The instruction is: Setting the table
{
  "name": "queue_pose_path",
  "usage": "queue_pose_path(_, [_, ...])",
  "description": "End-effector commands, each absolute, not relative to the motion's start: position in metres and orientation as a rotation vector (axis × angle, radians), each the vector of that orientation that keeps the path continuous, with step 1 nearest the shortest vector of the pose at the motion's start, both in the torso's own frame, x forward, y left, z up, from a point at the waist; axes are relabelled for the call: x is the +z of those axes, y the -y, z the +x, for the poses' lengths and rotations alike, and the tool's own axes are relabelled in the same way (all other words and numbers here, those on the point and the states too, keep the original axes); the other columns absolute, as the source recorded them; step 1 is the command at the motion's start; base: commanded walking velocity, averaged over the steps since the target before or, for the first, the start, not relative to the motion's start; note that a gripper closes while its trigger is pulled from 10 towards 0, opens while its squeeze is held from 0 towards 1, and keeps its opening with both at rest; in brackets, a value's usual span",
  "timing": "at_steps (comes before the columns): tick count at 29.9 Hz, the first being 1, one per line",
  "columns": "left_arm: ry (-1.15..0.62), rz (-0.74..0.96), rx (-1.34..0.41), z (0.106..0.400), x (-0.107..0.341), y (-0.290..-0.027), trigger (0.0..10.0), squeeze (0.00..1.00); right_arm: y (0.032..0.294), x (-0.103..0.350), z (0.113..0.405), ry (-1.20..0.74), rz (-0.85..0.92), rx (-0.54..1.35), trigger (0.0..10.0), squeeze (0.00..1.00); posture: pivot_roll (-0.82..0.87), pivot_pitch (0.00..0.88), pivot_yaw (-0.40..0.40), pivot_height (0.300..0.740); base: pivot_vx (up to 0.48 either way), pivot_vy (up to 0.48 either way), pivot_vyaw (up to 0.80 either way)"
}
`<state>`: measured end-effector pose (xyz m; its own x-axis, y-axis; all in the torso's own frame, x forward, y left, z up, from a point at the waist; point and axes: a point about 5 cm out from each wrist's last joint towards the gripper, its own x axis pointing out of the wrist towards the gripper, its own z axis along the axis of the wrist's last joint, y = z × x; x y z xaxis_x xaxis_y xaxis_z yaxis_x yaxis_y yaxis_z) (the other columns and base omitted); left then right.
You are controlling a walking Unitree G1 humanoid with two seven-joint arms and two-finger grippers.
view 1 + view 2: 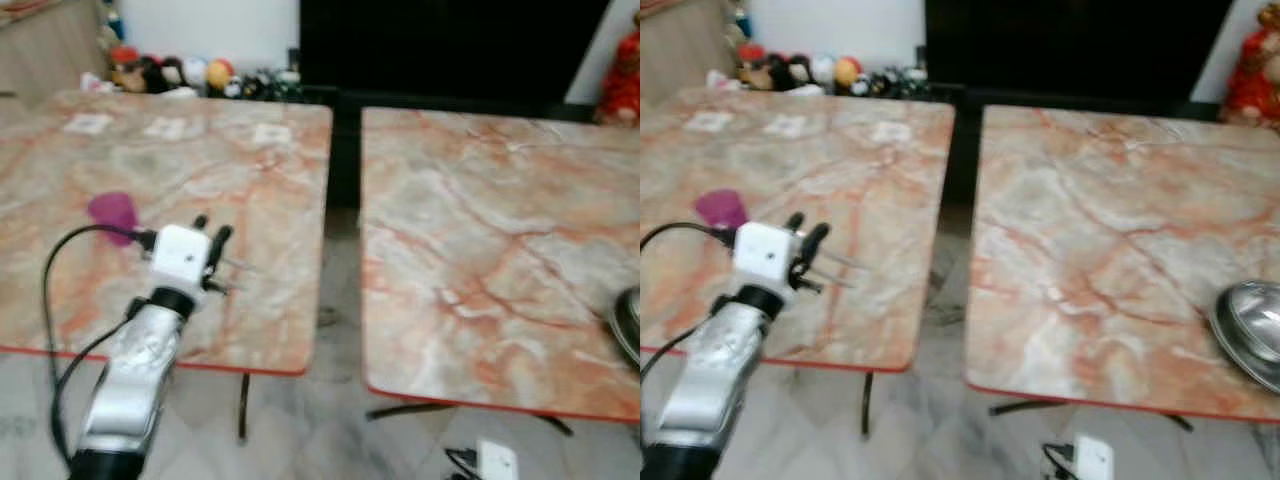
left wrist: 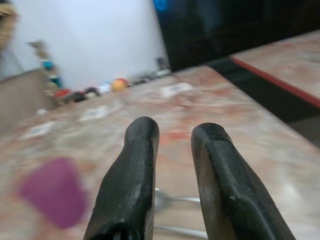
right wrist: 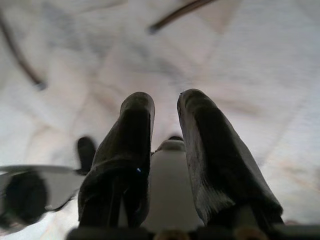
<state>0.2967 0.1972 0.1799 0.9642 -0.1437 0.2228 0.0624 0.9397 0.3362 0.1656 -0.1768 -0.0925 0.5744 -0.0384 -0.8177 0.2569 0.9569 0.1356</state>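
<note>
Left arm [image 1: 130, 385]: silver, raised and extended forward over the left surface [image 1: 270, 250], forearm angled up and away from the body; a black cable loops off the white wrist housing [image 1: 182, 253]

Left end effector [image 1: 212, 230]: two black fingers [image 2: 131, 180] pointing forward, roughly level, held a narrow gap apart, nothing between the tips; in the left wrist view both fingers run parallel with daylight between them

Right end effector [image 3: 165, 100]: seen in the right wrist view, pointing down at the floor; the two black fingers [image 3: 215, 160] stand slightly apart, gap narrow, nothing gripped
</note>
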Motion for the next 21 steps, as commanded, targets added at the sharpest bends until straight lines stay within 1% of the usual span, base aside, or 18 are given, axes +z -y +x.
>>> queue_pose_path(1, [0.261, 0.333, -0.132, 0.2974, 0.1816, -0.1902, 10.0, 0.0, 0.191, -0.0933, 0.16, -0.953, 0.237, -0.215, 10.0, 0.0, 0.13, 0.011, -0.035, 0.74, 0.0, 0.48, 0.0])
queue_pose_path(16, [0.269, 0.339, -0.125, 0.2968, 0.1838, -0.192, 10.0, 0.0, 0.1908, -0.0933, 0.16, -0.955, 0.233, -0.207, 10.0, 0.0, 0.13, 0.016, -0.037, 0.74, 0.0, 0.474, 0.0])
queue_pose_path(21, [0.275, 0.344, -0.126, 0.2954, 0.1832, -0.1926, 10.0, 0.0, 0.1909, -0.0934, 0.1599, -0.956, 0.233, -0.208, 10.0, 0.0, 0.14, 0.013, -0.039, 0.74, 0.0, 0.0, 0.0])
